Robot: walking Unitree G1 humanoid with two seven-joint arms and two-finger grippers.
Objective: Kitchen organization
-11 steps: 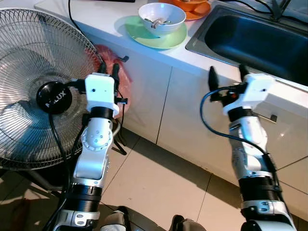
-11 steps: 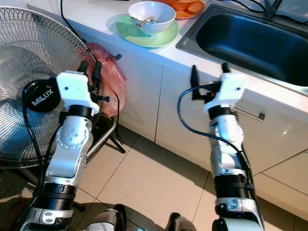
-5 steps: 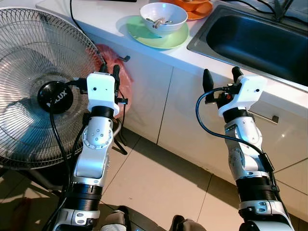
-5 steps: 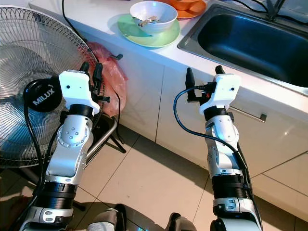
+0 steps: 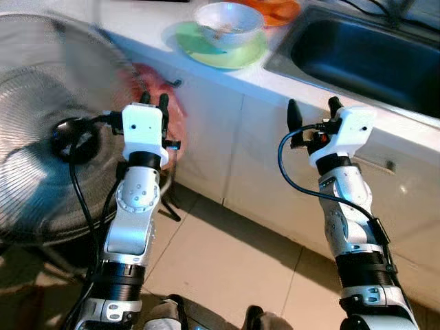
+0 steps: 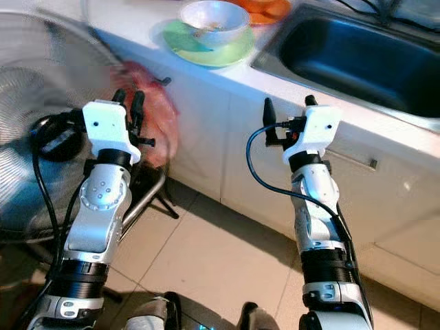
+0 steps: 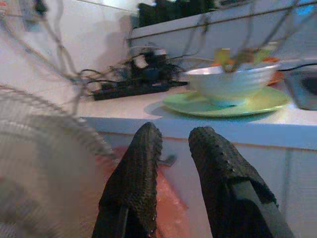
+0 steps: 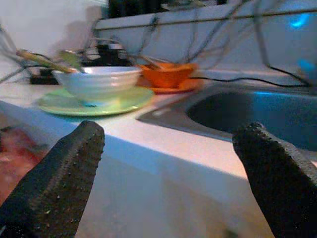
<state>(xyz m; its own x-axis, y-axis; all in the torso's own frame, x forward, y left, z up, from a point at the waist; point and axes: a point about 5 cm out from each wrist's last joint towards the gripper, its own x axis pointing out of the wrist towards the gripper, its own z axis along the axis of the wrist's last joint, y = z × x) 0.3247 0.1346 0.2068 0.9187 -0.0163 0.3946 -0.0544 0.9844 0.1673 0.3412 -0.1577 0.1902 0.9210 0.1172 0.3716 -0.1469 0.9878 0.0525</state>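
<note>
A white bowl (image 5: 229,15) with utensils in it sits on a green plate (image 5: 189,41) near the white counter's front edge. Beside it is an orange dish (image 5: 278,8). My right gripper (image 5: 313,110) is open and empty, raised in front of the cabinet below the sink (image 5: 371,58). Its wrist view looks across the counter at the bowl (image 8: 96,82) and the orange dish (image 8: 166,75). My left gripper (image 5: 155,102) is held up by the red plastic bag (image 6: 163,130), fingers nearly together with nothing between them, pointing toward the bowl (image 7: 230,84).
A large standing fan (image 5: 41,137) with a black cable stands close on my left. White cabinet doors run under the counter, with a metal handle (image 5: 390,166) to the right. A power strip and cables (image 7: 143,82) lie at the back of the counter. Tiled floor is below.
My right gripper has barely moved. The view is now blurred by camera motion. The left arm holds its place.
</note>
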